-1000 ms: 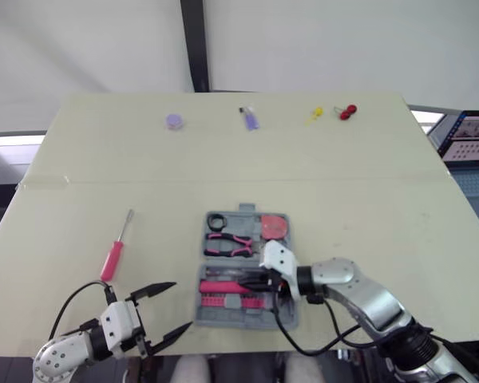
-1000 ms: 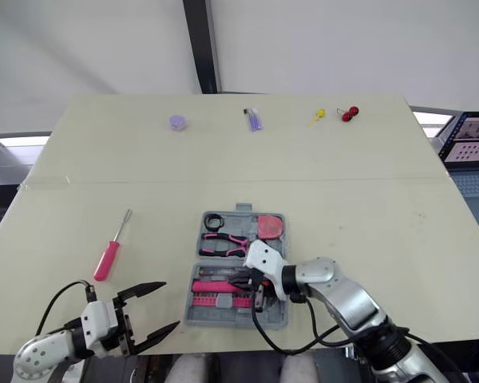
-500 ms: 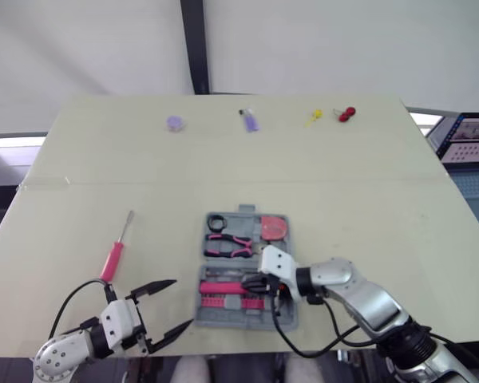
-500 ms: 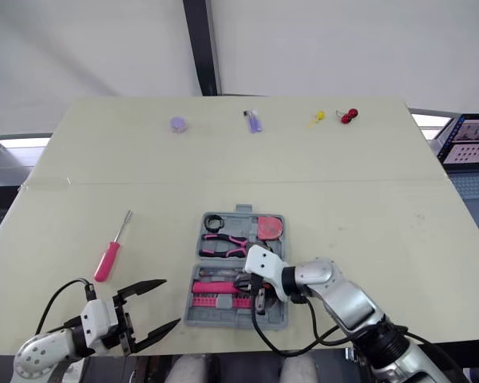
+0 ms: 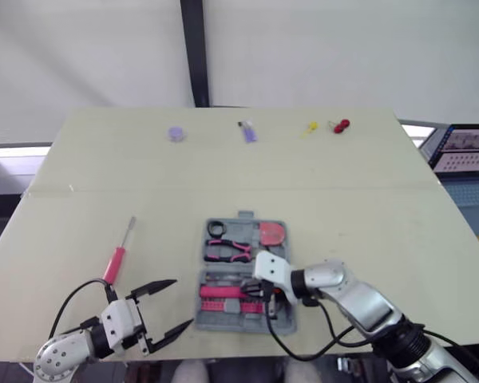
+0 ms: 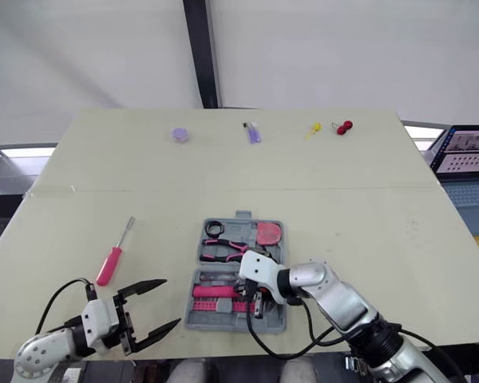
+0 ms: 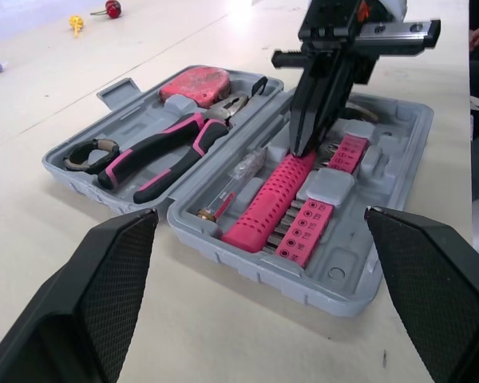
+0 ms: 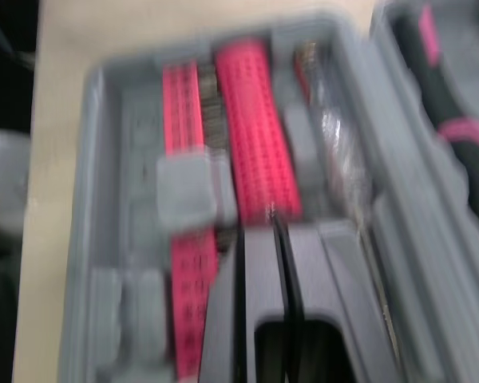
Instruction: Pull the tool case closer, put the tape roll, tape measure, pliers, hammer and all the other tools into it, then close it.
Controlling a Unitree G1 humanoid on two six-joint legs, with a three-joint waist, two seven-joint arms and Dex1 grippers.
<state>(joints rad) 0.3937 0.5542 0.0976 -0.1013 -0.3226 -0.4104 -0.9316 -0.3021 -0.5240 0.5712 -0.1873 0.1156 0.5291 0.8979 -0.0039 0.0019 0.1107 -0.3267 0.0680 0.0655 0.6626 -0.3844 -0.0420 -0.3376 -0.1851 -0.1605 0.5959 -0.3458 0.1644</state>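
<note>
A plain white wall (image 5: 343, 48) with one dark post stands behind a pale surface (image 5: 367, 199). Along its far edge sit a few small purple, yellow and red objects, well apart from the work.

Furthest left lies the screwdriver (image 5: 115, 264), pink handle nearest the robot, outside the case and touching nothing. Forgetting it is the plainest risk: shut the lid now and one tool is left out. It is round and would probably roll if nudged rather than pinched.

The left hand (image 5: 181, 303) hangs just inside the front edge, fingers spread wide and empty, near the case's left corner. A careless sweep towards the screwdriver could knock that corner.

The tool case (image 7: 255, 263) lies open and flat near the front edge. Its far half holds the tape roll (image 5: 215, 229), pliers (image 5: 230, 250) and tape measure (image 5: 271, 234). The near half holds a pink-handled tool (image 7: 267, 199) beside a strip of bits.

The right hand (image 7: 303, 142) stands over that near half, fingers pressed together with nothing between them, tips on the end of the pink handle. It looks to be seating the tool. Pushing off-centre could skid the case towards the edge or tilt it and jolt the other tools loose. If the handle stays proud of its slot, the lid will likely not close.
</note>
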